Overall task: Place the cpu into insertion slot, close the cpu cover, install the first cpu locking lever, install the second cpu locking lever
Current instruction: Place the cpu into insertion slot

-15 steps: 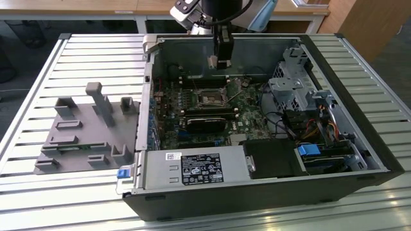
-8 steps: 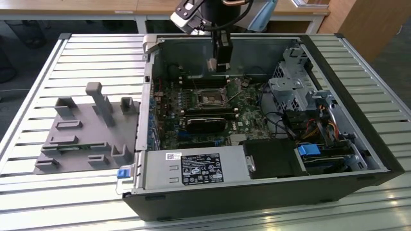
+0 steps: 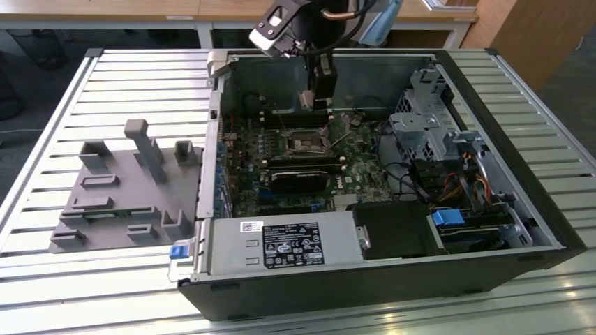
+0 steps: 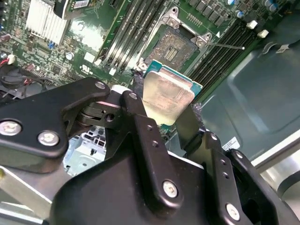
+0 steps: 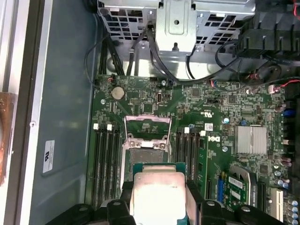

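My gripper (image 3: 315, 98) hangs inside the open computer case (image 3: 521, 202), shut on the cpu (image 3: 306, 100), a flat square chip with a dull silver top. In both wrist views the cpu (image 4: 166, 96) (image 5: 157, 190) sits clamped between the black fingers (image 4: 136, 110), held above the board and apart from it. The insertion slot (image 3: 303, 142) (image 4: 172, 47) (image 5: 144, 151) lies just beyond the chip, dark and uncovered. The cpu cover (image 5: 146, 118), a thin silvery frame, stands swung open at the slot's far side. A thin lever rod (image 4: 225, 45) sticks out beside the slot.
Long black memory slots (image 5: 105, 164) flank the socket on both sides. A finned heatsink (image 5: 251, 139) sits on the green board. A drive cage (image 3: 419, 132) and cables fill the exterior view's right of the case; a power supply (image 3: 279, 244) is in front. A grey fixture (image 3: 125, 188) rests on the slatted table.
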